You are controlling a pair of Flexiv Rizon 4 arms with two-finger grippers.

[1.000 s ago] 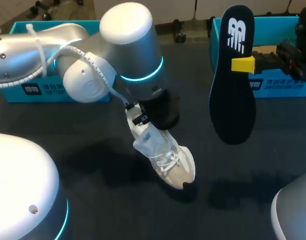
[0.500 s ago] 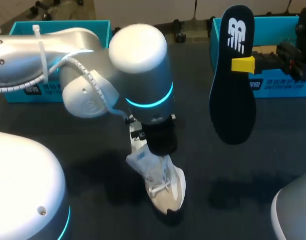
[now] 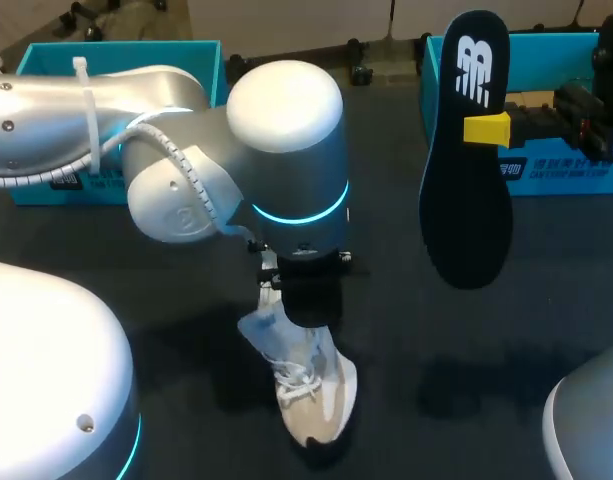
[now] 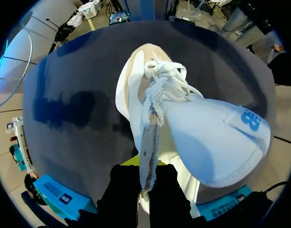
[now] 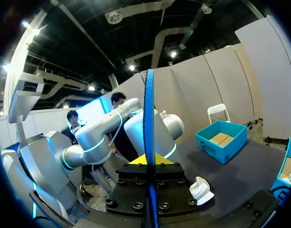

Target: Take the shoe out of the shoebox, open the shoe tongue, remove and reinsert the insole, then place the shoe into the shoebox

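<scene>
Dark worktop (image 3: 466,350) fills the head view. The left arm (image 3: 286,150) comes in from the left, and its wrist hangs right over the white and beige shoe (image 3: 311,395), which stands under it, tilted with its toe down on the worktop. A blue shoebox (image 3: 61,178) lies behind this arm. Well off to the shoe's right, the right pincer (image 3: 486,128) is clenched on the black insole (image 3: 466,200) and holds it upright in the air. A second blue shoebox (image 3: 556,175) sits just behind the insole.

From the left wrist, the left pincer (image 4: 144,173) is clamped on a thin edge of the shoe's upper, which runs straight out between its two fingers. The laces and the big white tongue lie just ahead of it.

From the right wrist, the insole shows edge-on, standing straight up between the fingers, which grip it from both sides. The shoe lies low beside this pincer, under the left arm.
</scene>
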